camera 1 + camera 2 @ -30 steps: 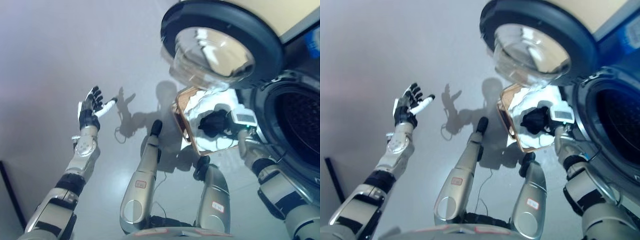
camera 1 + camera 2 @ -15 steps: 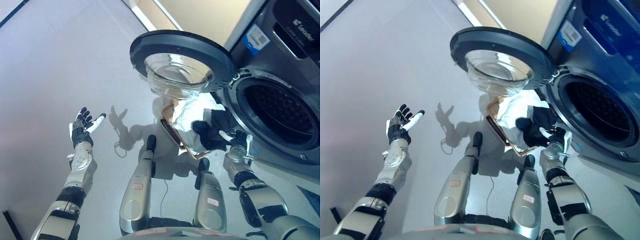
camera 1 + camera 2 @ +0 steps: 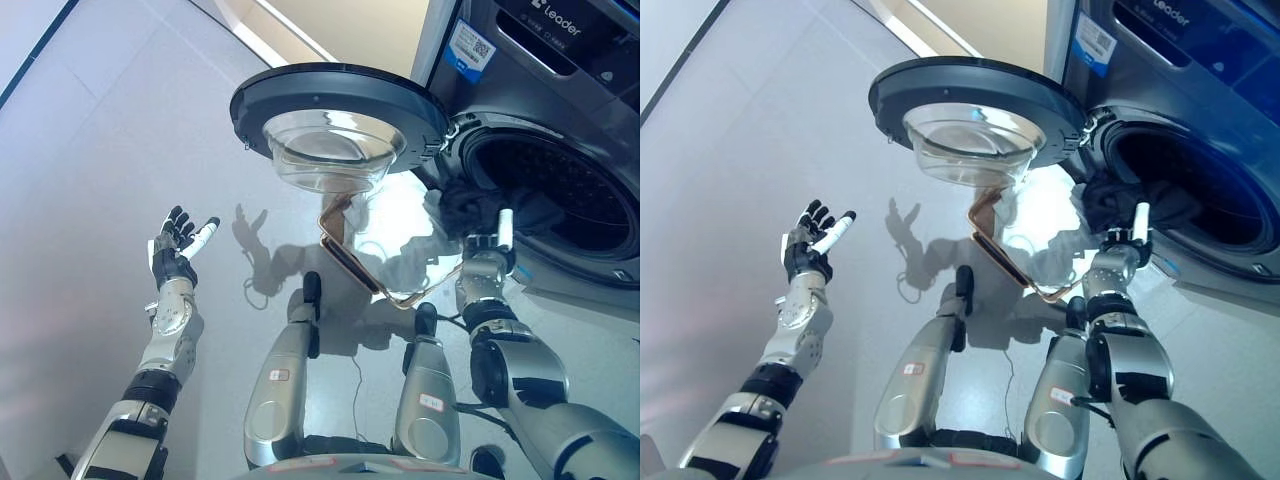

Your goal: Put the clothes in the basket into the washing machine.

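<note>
Out on the left, above the pale grey floor point(image 3: 90, 150), the left hand point(image 3: 178, 248) is raised on its silver-grey arm with its dark fingers spread and straight, one white-tipped finger pointing up and to the right; it grasps nothing and touches nothing. Further right, near the middle of the scene, the round dark-rimmed washing machine door with a clear glass bowl point(image 3: 335, 120) hangs swung wide open, its glass bulge facing down toward the floor. Just beneath the door sits the copper-coloured wire-rimmed basket point(image 3: 345, 262) on the floor, with white cloth point(image 3: 400, 228) showing inside its frame. To the right of the basket stands the dark grey front-loading washing machine point(image 3: 560, 60), its round drum opening point(image 3: 560, 200) dark inside. At the lower left edge of that opening a dark crumpled garment point(image 3: 470, 205) lies across the rim, partly in the drum and partly hanging over the door seal. The right hand point(image 3: 487, 250) is held just below that garment, close against the machine's front, with a white-tipped finger pointing straight up beside the cloth; its other fingers are closed, and they are gripping the garment.
</note>
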Controlling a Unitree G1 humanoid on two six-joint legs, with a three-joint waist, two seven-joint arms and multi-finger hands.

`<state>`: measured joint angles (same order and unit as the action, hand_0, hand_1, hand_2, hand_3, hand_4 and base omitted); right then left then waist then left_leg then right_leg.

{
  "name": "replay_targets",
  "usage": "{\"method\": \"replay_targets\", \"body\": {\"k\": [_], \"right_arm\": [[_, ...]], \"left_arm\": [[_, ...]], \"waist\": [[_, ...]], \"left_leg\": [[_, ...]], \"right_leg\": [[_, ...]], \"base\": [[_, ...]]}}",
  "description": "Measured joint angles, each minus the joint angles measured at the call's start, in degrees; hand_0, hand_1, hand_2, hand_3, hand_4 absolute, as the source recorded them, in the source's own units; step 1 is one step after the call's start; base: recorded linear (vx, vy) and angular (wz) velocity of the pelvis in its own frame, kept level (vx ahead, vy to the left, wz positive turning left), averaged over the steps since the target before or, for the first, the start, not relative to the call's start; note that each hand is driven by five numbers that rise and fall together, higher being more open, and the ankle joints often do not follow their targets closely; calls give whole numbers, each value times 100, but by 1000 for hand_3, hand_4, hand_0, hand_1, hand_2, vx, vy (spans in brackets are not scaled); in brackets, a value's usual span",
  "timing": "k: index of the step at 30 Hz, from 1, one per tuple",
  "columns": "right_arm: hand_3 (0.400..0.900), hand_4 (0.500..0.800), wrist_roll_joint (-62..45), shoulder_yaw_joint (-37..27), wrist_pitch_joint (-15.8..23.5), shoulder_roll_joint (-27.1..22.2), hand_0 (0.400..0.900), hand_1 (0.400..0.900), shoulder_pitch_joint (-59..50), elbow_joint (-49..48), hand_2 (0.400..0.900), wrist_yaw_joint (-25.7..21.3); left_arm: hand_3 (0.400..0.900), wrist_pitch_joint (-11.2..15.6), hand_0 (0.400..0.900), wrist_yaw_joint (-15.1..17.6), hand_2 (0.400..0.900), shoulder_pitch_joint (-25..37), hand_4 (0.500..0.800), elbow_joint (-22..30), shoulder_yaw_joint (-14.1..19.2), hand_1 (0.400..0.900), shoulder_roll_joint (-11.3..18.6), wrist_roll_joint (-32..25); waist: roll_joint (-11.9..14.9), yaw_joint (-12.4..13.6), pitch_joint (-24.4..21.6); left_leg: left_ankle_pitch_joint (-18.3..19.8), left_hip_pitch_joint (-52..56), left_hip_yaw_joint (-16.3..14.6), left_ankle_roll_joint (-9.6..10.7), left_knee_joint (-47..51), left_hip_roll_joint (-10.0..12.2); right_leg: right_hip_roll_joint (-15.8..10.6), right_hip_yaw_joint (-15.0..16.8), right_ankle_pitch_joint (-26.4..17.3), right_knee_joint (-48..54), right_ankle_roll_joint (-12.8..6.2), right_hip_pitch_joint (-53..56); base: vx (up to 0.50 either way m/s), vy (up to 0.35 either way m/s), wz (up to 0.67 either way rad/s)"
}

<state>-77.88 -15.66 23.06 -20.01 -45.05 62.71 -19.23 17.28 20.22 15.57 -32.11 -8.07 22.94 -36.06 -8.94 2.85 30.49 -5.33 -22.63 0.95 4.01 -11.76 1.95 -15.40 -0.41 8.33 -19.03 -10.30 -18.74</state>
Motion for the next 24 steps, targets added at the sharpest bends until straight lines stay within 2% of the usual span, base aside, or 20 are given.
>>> {"method": "replay_targets", "body": {"k": [4,7,12,13,14,15,24], "right_arm": [[400,500,45,-133,95,-897,400,400,-184,-225,400,-113],[400,500,218,-136,188,-1353,400,400,-290,-636,400,-237],[400,500,328,-141,212,-1521,400,400,-370,-705,400,-411],[435,521,369,-127,212,-1520,435,435,-330,-705,435,-413],[616,629,485,-99,212,-1522,616,616,-276,-702,616,-412],[900,800,530,-77,209,-1525,900,900,-266,-695,900,-412],[900,800,929,203,190,-1509,900,900,-249,-431,900,-214]], "left_arm": [[900,15,900,-58,900,-26,800,218,16,900,17,-4],[900,29,900,-91,900,-61,800,388,124,900,23,-4],[900,32,900,-122,900,-22,800,400,161,900,29,-3],[900,32,900,-127,900,-20,800,400,159,900,29,-4],[900,32,900,-128,900,-20,800,400,157,900,27,-4],[900,32,900,-131,900,-21,800,397,156,900,27,-4],[900,33,900,-157,900,53,800,391,153,900,24,-5]], "waist": [[-136,42,-90],[-163,35,-108],[-165,33,-110],[-165,36,-110],[-163,38,-108],[-163,35,-108],[-147,-5,-98]], "left_leg": [[-31,-1,19,-39,134,-90],[-30,-2,61,-39,183,-123],[-29,-1,100,-38,208,-117],[-28,-2,100,-37,210,-113],[-25,-3,105,-32,211,-107],[-24,-4,110,-31,210,-104],[-20,-19,133,-25,200,-86]], "right_leg": [[-57,-31,-51,136,-64,33],[-77,-37,-67,219,-75,56],[-52,-45,-68,294,-74,107],[-42,-45,-71,306,-70,107],[-34,-44,-72,308,-69,109],[-30,-43,-72,312,-69,111],[-3,-37,-76,314,-62,119]], "base": [[29,-39,1],[8,-31,-3],[21,-49,-2],[1,-53,-1],[-1,-55,0],[2,-47,0],[1,-8,0]]}}
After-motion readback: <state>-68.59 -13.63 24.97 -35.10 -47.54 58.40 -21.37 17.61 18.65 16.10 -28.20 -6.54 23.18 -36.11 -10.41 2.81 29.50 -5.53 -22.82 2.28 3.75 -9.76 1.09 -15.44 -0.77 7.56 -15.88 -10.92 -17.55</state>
